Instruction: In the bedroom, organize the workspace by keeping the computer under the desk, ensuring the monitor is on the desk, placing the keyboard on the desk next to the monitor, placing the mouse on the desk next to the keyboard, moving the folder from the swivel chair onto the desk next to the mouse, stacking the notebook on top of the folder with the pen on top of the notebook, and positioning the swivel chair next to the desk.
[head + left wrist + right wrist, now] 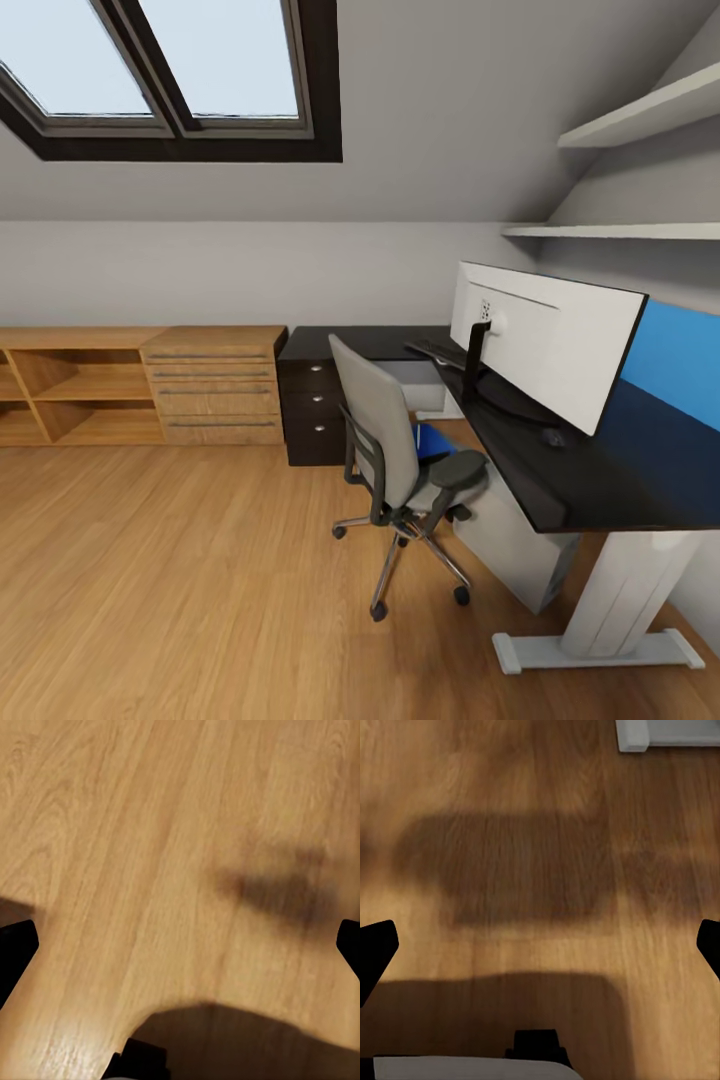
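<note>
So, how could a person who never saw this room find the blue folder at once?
Start at the long glossy black desk along the right wall, then look at the grey swivel chair in front of it. The flat bright blue folder lies on the chair's seat, partly hidden behind its backrest. It is small and low, unlike the big blue wall panel above the desk.

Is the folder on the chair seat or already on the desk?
On the chair: the blue folder shows on the swivel chair seat, below the desk top.
</note>
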You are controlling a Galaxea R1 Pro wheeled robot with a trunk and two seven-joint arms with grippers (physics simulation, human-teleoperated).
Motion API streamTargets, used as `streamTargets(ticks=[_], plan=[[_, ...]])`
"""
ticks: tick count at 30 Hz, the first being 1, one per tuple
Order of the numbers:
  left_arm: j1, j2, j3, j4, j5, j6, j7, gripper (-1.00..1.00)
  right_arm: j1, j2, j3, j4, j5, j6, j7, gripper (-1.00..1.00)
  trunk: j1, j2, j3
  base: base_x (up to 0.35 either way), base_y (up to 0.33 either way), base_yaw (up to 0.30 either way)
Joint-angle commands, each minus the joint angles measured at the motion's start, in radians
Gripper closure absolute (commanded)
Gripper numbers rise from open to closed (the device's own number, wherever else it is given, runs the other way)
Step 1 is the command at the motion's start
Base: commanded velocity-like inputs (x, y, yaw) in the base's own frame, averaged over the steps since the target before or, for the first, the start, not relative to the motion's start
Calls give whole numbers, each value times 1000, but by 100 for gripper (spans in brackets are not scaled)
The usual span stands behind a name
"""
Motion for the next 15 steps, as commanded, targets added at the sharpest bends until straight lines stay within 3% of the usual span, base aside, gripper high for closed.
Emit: streamTargets(ticks=[1, 15], plan=[[0, -1, 3, -1, -4, -1, 2, -100, 0, 0, 1, 1, 1, -3, -3, -100, 4, -8, -4, 0, 0, 0], [0, -8, 3, -1, -4, -2, -2, -100, 0, 0, 1, 1, 1, -3, -3, -100, 58, -106, -48, 0, 0, 0]])
